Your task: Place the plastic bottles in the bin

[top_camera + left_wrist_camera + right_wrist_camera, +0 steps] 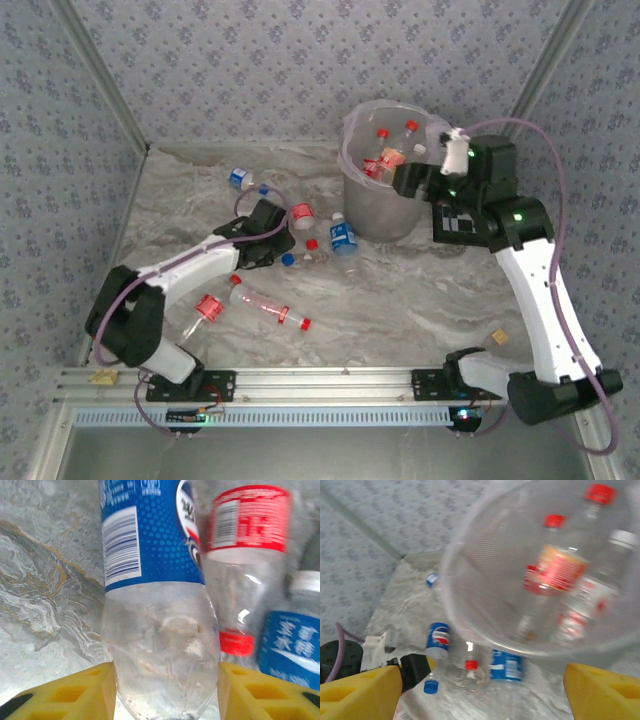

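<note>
Roughly, the job looks less than half done: the bin, far and right of centre, holds a few plastic bottles with red or white caps, while more lie loose on the marble table to its left and nearer. The left gripper has its jaws narrow, yellow pads against either side of a blue-labelled bottle in that loose cluster. The right gripper hangs by the bin's right rim, jaws wide and empty.
</note>
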Controlling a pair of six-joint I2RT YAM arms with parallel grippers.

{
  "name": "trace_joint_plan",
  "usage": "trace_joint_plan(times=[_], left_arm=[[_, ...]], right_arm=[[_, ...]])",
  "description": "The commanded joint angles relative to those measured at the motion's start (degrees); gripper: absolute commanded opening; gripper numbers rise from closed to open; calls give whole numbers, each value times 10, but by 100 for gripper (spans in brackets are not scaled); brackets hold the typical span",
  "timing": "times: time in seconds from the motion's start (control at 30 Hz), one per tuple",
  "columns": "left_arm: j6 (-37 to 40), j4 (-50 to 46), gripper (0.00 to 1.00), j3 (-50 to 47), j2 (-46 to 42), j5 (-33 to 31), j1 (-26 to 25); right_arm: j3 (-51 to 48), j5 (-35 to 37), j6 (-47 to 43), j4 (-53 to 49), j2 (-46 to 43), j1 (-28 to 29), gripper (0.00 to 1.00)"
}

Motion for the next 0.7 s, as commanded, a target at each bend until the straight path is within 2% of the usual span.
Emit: trace_joint_plan(times=[0.0,0.13,0.27,0.33,0.4,0.43,0.5,0.57,0.67], left_arm=[[81,-31,49,29,-57,7,-12],[166,34,49,-1,-120,71,-17],[221,103,48,-53,-191,116,-19],[221,99,48,-66,-214,91,-18],[196,21,49,-52,-215,42,-15],[179,-24,52,-39,-208,17,-16],[146,-96,69,-18,-186,-30,-16],[115,-111,82,-19,-164,-58,-14],[64,-95,95,-19,-122,-47,-6]], right_arm=[[68,15,-13,34,47,74,85],[119,21,-22,44,117,131,85],[150,-19,2,54,170,145,84],[169,-23,6,34,192,151,84],[170,-5,-2,18,198,157,84],[164,-1,-5,19,194,158,84],[141,3,-5,27,178,158,84],[122,10,-5,28,165,155,85],[95,13,-4,24,148,148,85]])
